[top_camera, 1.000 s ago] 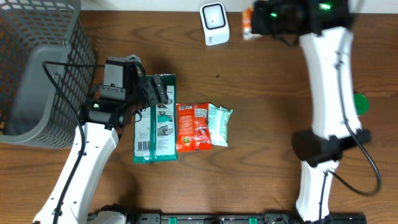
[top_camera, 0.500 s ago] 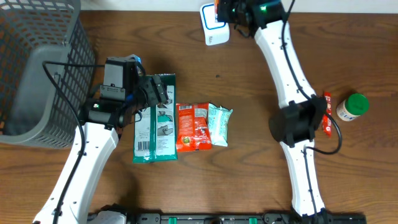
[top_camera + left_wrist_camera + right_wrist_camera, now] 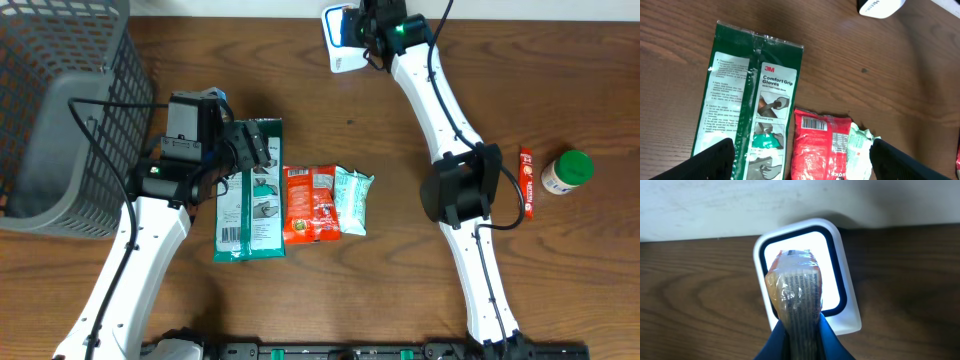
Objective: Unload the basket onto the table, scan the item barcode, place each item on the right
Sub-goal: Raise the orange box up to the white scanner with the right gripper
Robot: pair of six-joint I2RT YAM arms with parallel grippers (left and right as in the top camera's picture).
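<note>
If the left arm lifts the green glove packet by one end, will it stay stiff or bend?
Probably it bends: the green glove packet looks like thin flat film. Its glossy surface, showing glare, may slip. Being flat, it seems light.

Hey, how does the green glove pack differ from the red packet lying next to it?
The green glove pack is clearly longer than the red packet. The glove pack is dark green with a white printed panel; the red packet is bright red. Both lie flat on the table, side by side.
</note>
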